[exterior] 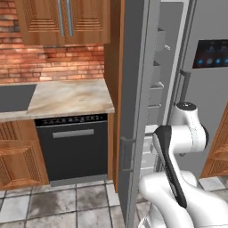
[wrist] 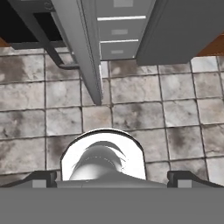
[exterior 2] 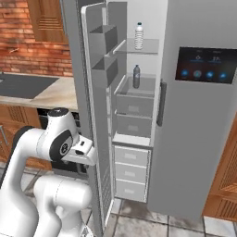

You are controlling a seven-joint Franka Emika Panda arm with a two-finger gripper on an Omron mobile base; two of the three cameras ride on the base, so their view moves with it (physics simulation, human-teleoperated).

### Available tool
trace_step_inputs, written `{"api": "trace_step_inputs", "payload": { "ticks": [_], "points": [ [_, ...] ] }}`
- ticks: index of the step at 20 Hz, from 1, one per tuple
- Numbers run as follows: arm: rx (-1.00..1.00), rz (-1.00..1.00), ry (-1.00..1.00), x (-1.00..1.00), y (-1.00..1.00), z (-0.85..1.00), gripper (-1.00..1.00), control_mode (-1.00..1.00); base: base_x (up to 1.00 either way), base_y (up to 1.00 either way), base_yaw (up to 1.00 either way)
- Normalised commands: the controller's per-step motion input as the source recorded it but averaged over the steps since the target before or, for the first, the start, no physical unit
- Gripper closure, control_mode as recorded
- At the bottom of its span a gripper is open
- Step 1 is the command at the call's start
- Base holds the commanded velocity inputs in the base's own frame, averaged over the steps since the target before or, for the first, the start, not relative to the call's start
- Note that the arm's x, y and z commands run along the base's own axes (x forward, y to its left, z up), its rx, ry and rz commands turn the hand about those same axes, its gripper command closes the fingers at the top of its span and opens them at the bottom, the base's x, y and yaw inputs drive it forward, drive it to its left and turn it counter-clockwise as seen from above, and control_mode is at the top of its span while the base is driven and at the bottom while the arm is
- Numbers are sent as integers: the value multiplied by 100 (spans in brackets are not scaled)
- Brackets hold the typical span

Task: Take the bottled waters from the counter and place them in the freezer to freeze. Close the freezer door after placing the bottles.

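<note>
With both bottles (exterior 2: 139, 35) shelved in the freezer (exterior 2: 139, 92), the empty, wide-open gripper (wrist: 112, 178) must next push the door (exterior 2: 95, 115) shut.

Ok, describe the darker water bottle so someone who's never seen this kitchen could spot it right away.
Start at the tall grey refrigerator, whose narrow freezer door stands open on the left. Inside the freezer, the dark grey bottle stands upright on the lower ledge, just above the drawers. The clear bottle stands one shelf higher and looks white.
</note>
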Motion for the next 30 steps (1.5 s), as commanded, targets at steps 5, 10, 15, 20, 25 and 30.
{"api": "trace_step_inputs", "payload": {
  "ticks": [5, 10, 15, 20, 25, 30],
  "points": [
    [0, 0, 0, 0, 0, 0, -100, 100, -5, 34, 0],
    [0, 0, 0, 0, 0, 0, -100, 100, -8, 27, 0],
    [0, 0, 0, 0, 0, 0, -100, 100, -3, 13, 0],
    [0, 0, 0, 0, 0, 0, -100, 100, 0, 1, 0],
    [0, 0, 0, 0, 0, 0, -100, 100, 0, 0, 0],
    [0, -2, 0, 1, 20, 0, -100, -100, 0, 0, 0]
  ]
}}
